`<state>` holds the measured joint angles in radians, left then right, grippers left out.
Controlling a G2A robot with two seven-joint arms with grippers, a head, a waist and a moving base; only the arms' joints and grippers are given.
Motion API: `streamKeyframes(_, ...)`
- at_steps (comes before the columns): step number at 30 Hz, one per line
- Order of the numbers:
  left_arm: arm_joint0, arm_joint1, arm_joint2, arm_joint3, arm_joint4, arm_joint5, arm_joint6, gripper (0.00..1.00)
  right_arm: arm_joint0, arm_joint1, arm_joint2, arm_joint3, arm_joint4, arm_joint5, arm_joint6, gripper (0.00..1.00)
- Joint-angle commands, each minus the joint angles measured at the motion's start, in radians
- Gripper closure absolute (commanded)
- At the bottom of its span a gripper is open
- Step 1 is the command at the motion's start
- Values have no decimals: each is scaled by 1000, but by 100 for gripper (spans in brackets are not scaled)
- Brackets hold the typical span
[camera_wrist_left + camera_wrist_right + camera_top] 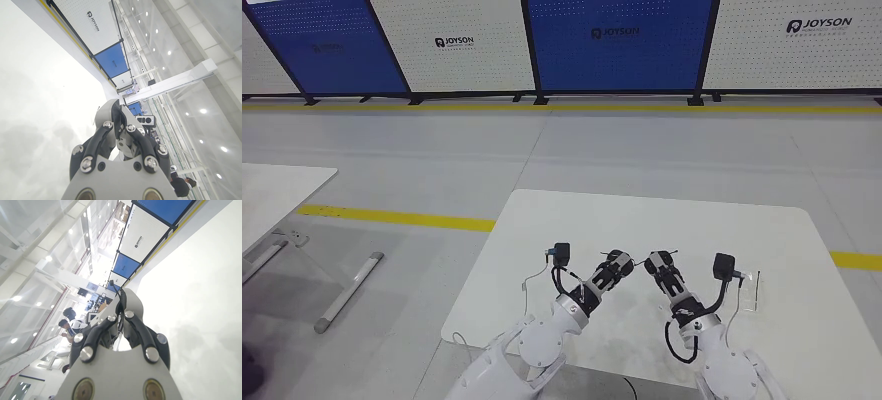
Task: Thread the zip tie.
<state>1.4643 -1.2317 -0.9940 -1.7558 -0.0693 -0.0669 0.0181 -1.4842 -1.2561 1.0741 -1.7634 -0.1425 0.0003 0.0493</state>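
Thin black zip tie (111, 282) pinched between the closed jaws of the right gripper (122, 291) — a short free length poking out past the tips, bent in a gentle curve, ending in a small squarish head. Held clear above the white table (572, 230), not lying on it.

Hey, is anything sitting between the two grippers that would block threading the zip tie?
Nothing visible does. The right gripper is shut on the zip tie, whose end sticks out past its fingertips. The left gripper is close beside it above the table, with bare tabletop in the gap.
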Motion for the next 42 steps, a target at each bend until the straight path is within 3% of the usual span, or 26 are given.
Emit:
streamKeyframes(1, -2, -2, -4, 5, -50, -13, -21, 100, -3, -1, 3, 0, 8, -8, -1, 100)
streamKeyframes(3, -5, -3, -13, 10, -146, -11, -79, 100, -6, -2, 7, 1, 17, -17, 0, 100)
streamKeyframes(6, -2, -2, -26, 11, -187, -7, -102, 100, -6, -3, 14, -1, 22, -28, 5, 100)
streamKeyframes(17, 0, -11, -30, 11, -262, -16, -81, 100, -17, -6, 32, -10, 23, -41, 28, 100)
streamKeyframes(24, -2, -16, -19, 20, -251, -23, -66, 100, -26, -9, 39, -17, 15, -51, 12, 100)
streamKeyframes(35, 7, -21, -35, 17, -405, -32, -128, 100, -34, -13, 42, -17, 11, -60, 20, 100)
streamKeyframes(39, 7, -21, -46, 22, -402, -31, -123, 100, -36, -15, 44, -16, 22, -68, 27, 100)
streamKeyframes(42, 4, -19, -39, 28, -295, -39, -85, 100, -38, -16, 49, -18, 26, -75, 26, 100)
